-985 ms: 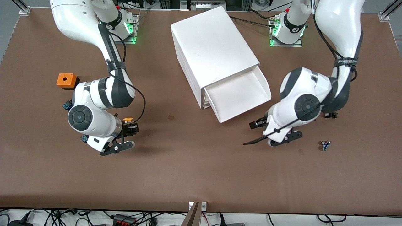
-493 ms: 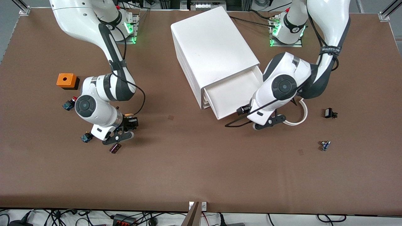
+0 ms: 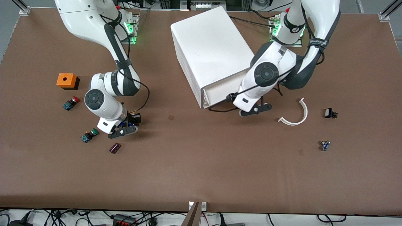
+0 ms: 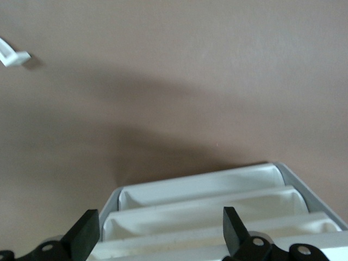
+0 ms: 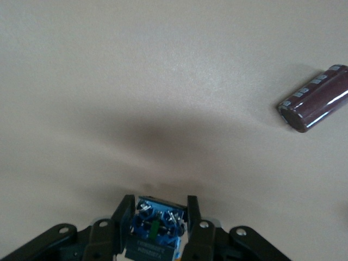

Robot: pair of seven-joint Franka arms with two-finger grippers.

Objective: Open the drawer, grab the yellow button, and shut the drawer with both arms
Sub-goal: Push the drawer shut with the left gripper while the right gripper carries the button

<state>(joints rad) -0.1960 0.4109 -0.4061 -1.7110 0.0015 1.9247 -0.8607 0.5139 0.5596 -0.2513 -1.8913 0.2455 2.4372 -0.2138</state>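
The white cabinet (image 3: 210, 47) stands at the middle of the table. Its drawer (image 3: 220, 91) is pushed nearly all the way in. My left gripper (image 3: 232, 99) is right in front of the drawer, open. In the left wrist view its fingers (image 4: 81, 239) straddle the stacked white drawer fronts (image 4: 206, 204) without clasping them. My right gripper (image 3: 125, 125) hangs low over the table toward the right arm's end, shut on the button (image 5: 156, 228). Only the button's blue body shows between the fingers; its cap is mostly hidden.
An orange box (image 3: 66, 80), a red-capped button (image 3: 70, 103), a green-capped button (image 3: 89, 135) and a maroon cylinder (image 3: 115, 147) lie near the right gripper. A white curved strip (image 3: 296, 113), a small black part (image 3: 329, 113) and a small blue part (image 3: 325, 145) lie toward the left arm's end.
The left arm swung to the drawer's front and pushed the wide-open drawer almost fully into the cabinet. The right arm shifted a little, still gripping the button.
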